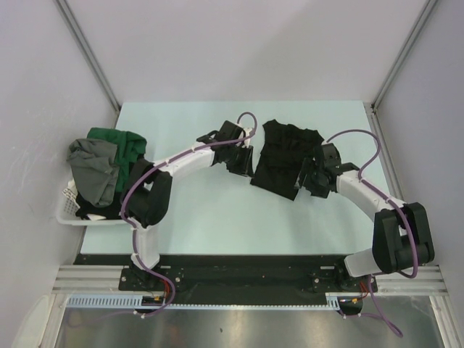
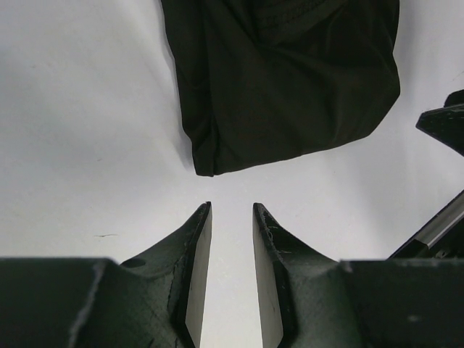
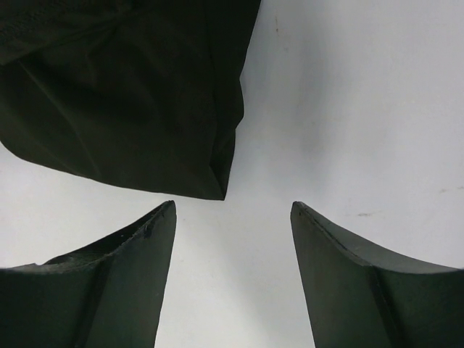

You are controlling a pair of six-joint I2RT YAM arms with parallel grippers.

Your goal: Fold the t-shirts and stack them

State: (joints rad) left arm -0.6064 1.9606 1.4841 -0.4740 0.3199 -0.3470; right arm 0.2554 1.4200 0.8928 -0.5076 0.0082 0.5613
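Note:
A black t-shirt (image 1: 281, 156) lies folded into a rough rectangle on the pale table, right of centre. My left gripper (image 1: 241, 164) hovers at its left edge; in the left wrist view the gripper (image 2: 232, 205) has a narrow gap between its fingers, holds nothing, and sits just short of the shirt's corner (image 2: 290, 80). My right gripper (image 1: 305, 181) sits at the shirt's lower right; in the right wrist view it (image 3: 233, 204) is wide open and empty, with the shirt's corner (image 3: 123, 94) just ahead. A dark green t-shirt (image 1: 122, 143) and a grey t-shirt (image 1: 94, 170) are heaped in the basket.
A white slatted basket (image 1: 67, 209) stands at the table's left edge, with dark cloth (image 1: 94, 212) under the heap. Grey walls close in the table at the back and sides. Purple cables run along both arms.

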